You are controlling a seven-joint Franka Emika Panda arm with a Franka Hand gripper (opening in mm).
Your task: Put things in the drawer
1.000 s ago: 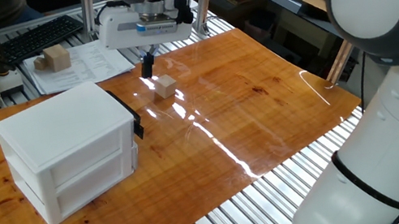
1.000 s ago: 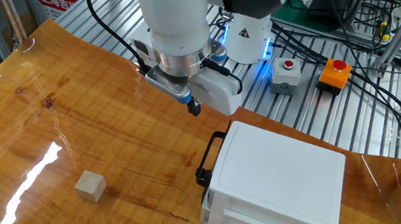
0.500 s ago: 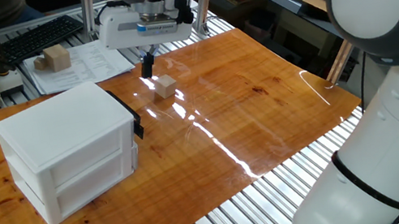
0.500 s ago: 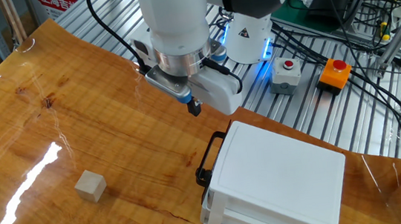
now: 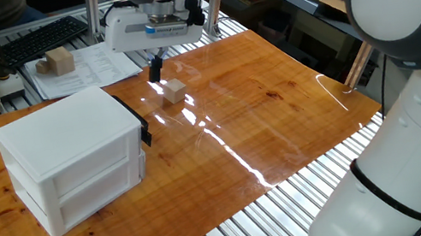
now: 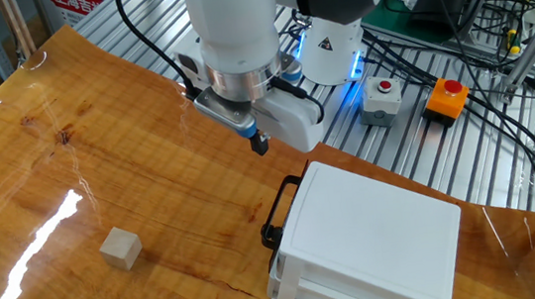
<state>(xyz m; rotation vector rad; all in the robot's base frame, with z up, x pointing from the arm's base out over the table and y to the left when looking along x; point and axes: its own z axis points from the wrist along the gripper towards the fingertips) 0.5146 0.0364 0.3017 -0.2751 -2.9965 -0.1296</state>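
Observation:
The small pale beige block [image 5: 174, 90] lies on the wooden table, to the right of the white two-tier cabinet [image 5: 70, 160]; the other fixed view shows the block [image 6: 121, 249] well left of the cabinet [image 6: 376, 238]. The upper drawer [image 5: 128, 134] is closed, its black handle [image 6: 279, 213] facing the block. My gripper [image 5: 155, 69] hangs high above the table, nearer the camera than the block, its dark fingertips together and holding nothing. From the other side the gripper [image 6: 260, 143] sits higher than the handle, apart from it.
A larger tan block [image 5: 58, 61] rests on papers behind the table, near a keyboard [image 5: 40, 39]. An orange box with a red button [image 6: 444, 96] and a grey button box [image 6: 382, 98] stand on the metal frame. The table's edge runs along the front.

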